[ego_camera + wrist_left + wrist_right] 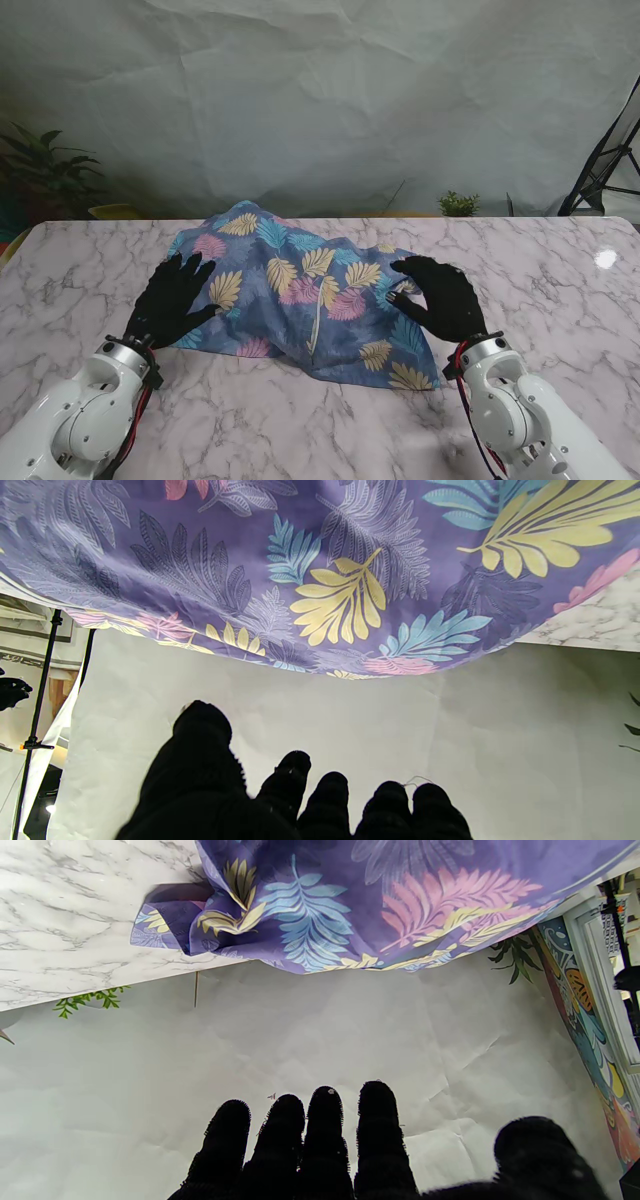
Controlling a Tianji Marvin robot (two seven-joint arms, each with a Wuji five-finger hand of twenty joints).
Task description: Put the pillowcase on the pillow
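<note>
1. The pillowcase (305,295), purple-blue with yellow, pink and teal leaves, lies rumpled in the middle of the marble worktop (560,270), humped up toward the far side and flatter toward me.
2. Whether a pillow is inside it cannot be told; only the printed cloth shows.
3. The left hand (172,298), in a black glove, hovers palm down at the pillowcase's left edge, its fingers (195,268) spread above the cloth, gripping nothing.
4. The right hand (445,297), also gloved in black, sits at the pillowcase's right edge with its fingers (408,266) spread and pointing toward the middle of the cloth; it holds nothing.
5. In the left wrist view the fingers (295,780) stand straight and slightly apart, the cloth (320,580) beyond them.
6. In the right wrist view four fingers (325,1130) stand side by side with the thumb set wide, and a folded corner of the pillowcase (165,925) lies on the marble.
7. A crumpled white backdrop (330,100) hangs behind the worktop, with a small green plant (458,204) at its far edge.
</note>
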